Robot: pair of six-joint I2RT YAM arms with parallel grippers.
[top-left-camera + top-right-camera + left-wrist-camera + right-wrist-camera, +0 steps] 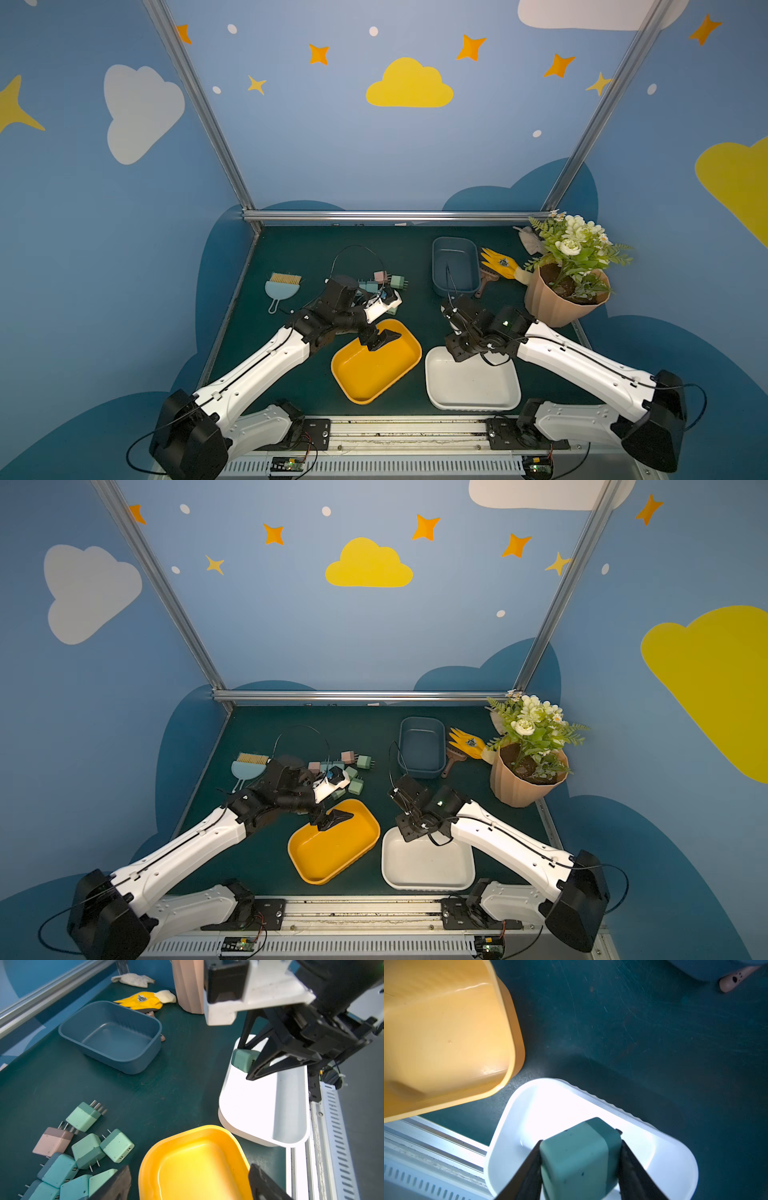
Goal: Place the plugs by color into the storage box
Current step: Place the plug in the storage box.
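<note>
**Bench** (415, 257): dark green top, two arms mounted at the front edge.

**Boxes**
- Yellow box (370, 374): near the front edge, left of centre, set at an angle. No plug inside.
- White box (469, 386): near the front edge, right of centre, close beside the yellow one but not touching.
- Blue box (455, 266): toward the back edge, right of centre. No plug inside.

**Plugs**
- Held plug (243, 1058): green, clamped on two opposite sides over the back left corner of the white box. It is clear of the floor of the box.
- Loose pile (345, 771): mid-bench, left of centre, behind the yellow box. The left wrist view shows several green (84, 1115), several blue (59, 1168) and one pink (53, 1141). They are packed together with prongs pointing various ways. A top view shows a second pink one (348, 756) at the left of the pile.

**Grippers**
- Right gripper (579, 1167): jaws closed partway onto the green plug.
- Left gripper (380, 336): jaws wide apart with nothing between them, above the back end of the yellow box.

**Other items**
- Dustpan (281, 286): light blue with bristles, near the left edge.
- Glove (500, 264): yellow, just right of the blue box, lying over a brush (486, 280).
- Flower pot (561, 299): by the right edge.
- Cloth (133, 979): at the back right corner.
</note>
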